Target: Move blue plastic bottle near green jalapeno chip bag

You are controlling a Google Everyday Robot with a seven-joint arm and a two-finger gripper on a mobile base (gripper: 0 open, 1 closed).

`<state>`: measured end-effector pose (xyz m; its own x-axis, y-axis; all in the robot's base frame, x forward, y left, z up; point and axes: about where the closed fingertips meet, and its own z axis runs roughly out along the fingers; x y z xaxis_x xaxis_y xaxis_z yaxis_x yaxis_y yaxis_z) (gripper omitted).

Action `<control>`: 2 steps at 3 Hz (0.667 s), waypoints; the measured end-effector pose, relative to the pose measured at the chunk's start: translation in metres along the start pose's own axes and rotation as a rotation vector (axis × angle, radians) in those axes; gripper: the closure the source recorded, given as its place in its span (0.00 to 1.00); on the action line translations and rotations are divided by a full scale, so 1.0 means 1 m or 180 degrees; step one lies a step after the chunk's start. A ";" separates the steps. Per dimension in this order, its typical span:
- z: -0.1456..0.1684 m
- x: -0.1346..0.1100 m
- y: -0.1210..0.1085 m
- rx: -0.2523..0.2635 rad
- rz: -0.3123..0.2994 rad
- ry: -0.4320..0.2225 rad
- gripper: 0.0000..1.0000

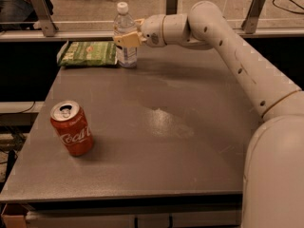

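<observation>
**Bottle upright beside the chip bag**

Camera view: the blue plastic bottle [127, 57] is upright at the far left of the table [166, 127], long axis vertical, cap up. It is just right of the flat green jalapeno chip bag [89, 53]. The gripper [130, 32] has its jaws open around the bottle's middle. One red can [72, 128] stands well apart, nearer the camera.

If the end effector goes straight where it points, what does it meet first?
The end effector meets the blue plastic bottle; beyond that, probably the green jalapeno chip bag, depth unclear.

White rounded arm [228, 46] segments, small dark screw holes [240, 71], gripper [126, 32] with tan fingers [127, 40] at far table [190, 165] edge
</observation>
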<state>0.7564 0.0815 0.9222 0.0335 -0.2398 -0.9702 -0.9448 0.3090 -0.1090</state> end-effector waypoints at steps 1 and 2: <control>0.005 0.004 0.002 -0.0016 0.0048 0.0009 0.13; 0.007 0.009 0.002 -0.0016 0.0092 0.0024 0.00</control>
<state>0.7571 0.0868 0.9121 0.0036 -0.2379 -0.9713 -0.9470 0.3113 -0.0797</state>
